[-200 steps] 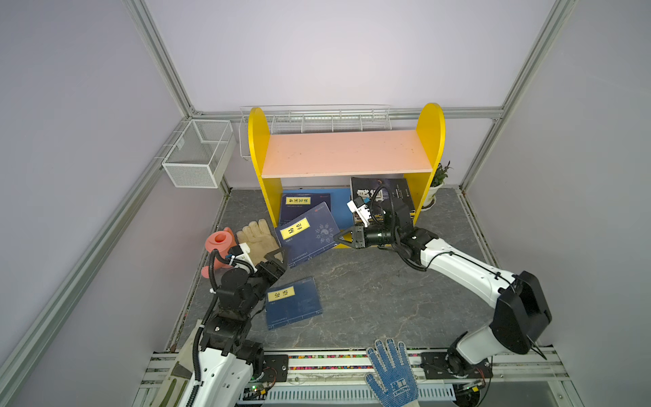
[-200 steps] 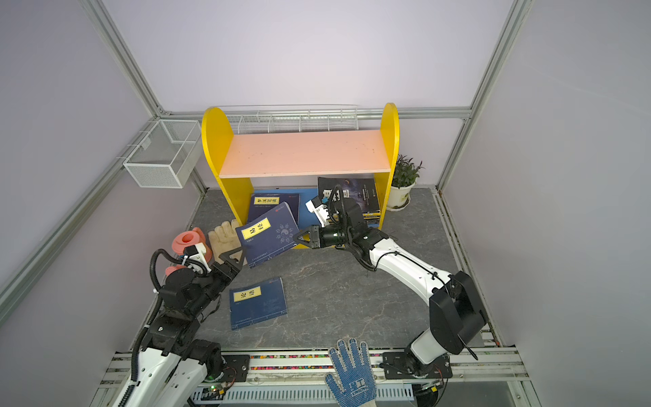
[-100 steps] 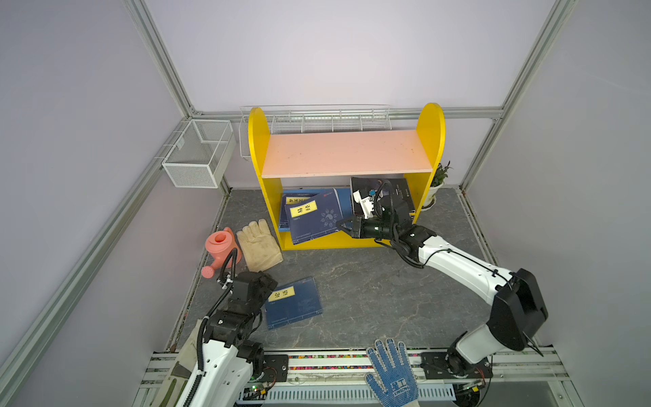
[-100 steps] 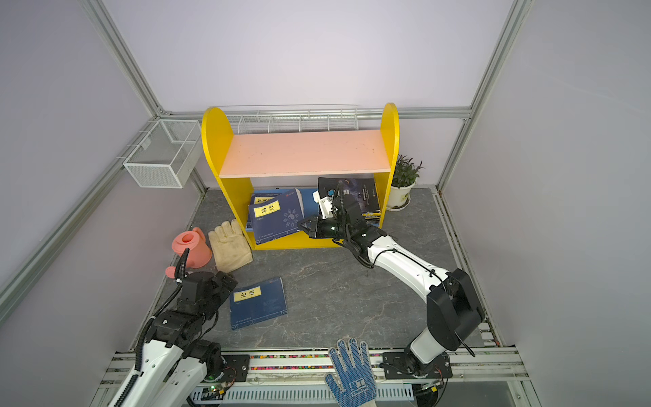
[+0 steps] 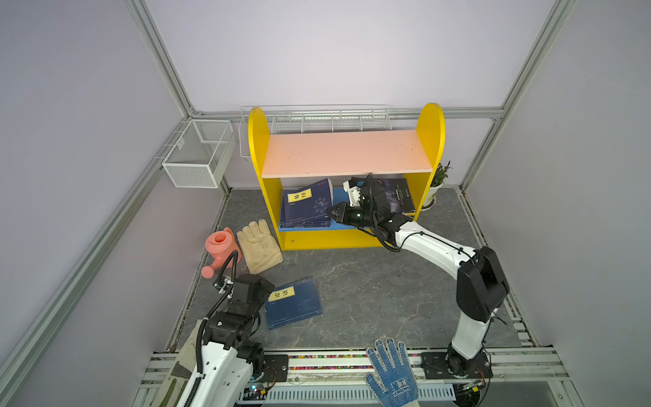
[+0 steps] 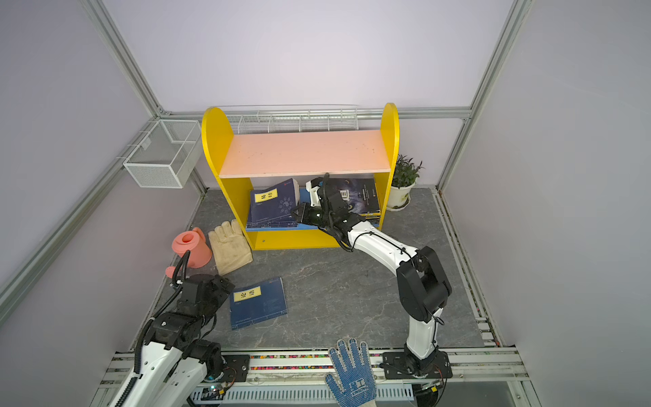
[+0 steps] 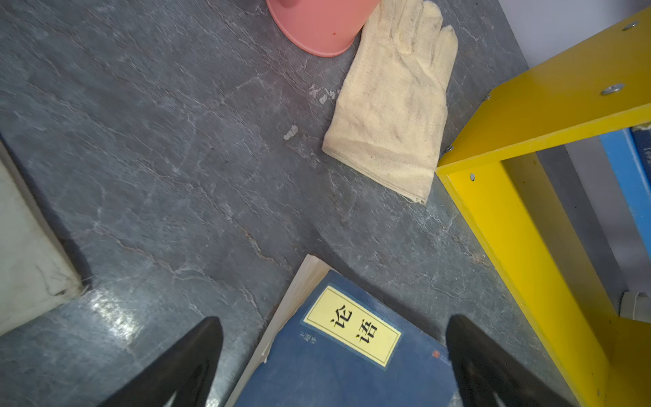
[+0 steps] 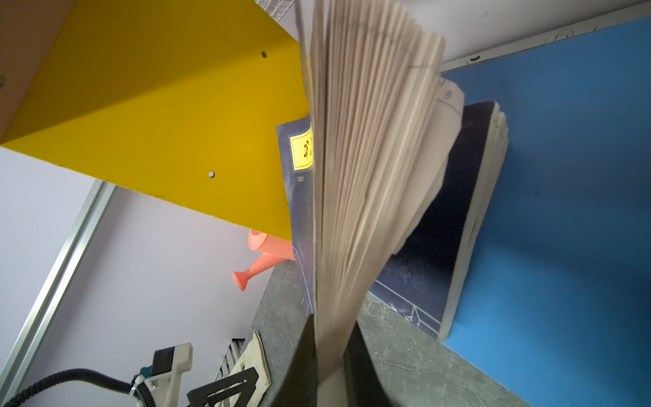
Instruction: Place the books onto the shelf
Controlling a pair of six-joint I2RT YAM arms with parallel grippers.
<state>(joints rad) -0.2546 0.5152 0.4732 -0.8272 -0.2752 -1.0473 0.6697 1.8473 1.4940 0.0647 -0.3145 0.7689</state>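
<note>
On grey marbled tabletop between lilac walls, left gripper gapes over loose navy book; right gripper pinches fanned navy book inside yellow shelf.

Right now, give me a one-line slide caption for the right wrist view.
Right pincer shut on a navy book, pages fanned, inside the shelf; second book on the blue board.
</note>
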